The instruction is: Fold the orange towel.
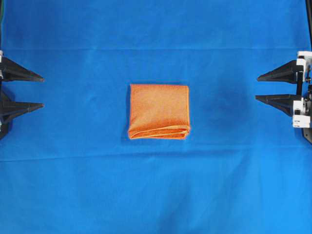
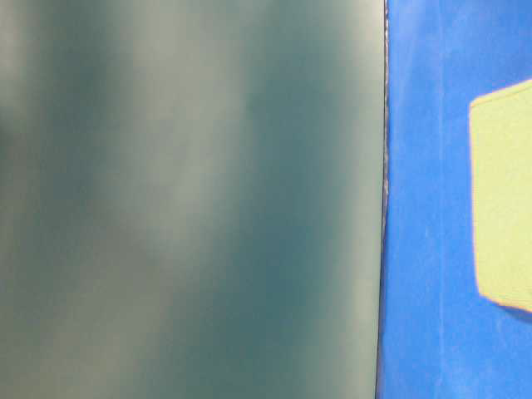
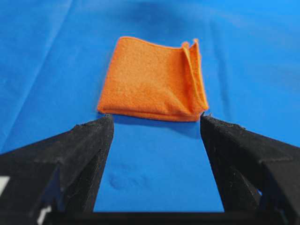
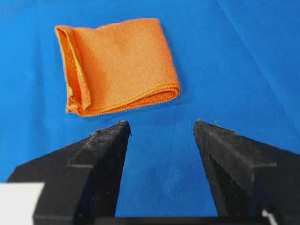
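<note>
Claws (image 1: 43,91) agape (orange towel (image 1: 159,111) folded).

Plain orange towel (image 1: 158,109), one solid shade, its stitched hem the same orange, lying ahead of matte black fingers (image 3: 82,154) on both sides, and bright blue cloth (image 1: 156,190), unpatterned, covering the bench beneath those fingers

Towel: I see the orange towel (image 1: 159,111) lying folded on the table cloth (image 1: 156,195), mid-table.
Left: my left gripper (image 1: 43,91) sits at the left edge, well apart from it.
Right: my right gripper (image 1: 257,87) sits opposite (the towel lies between them).
</note>
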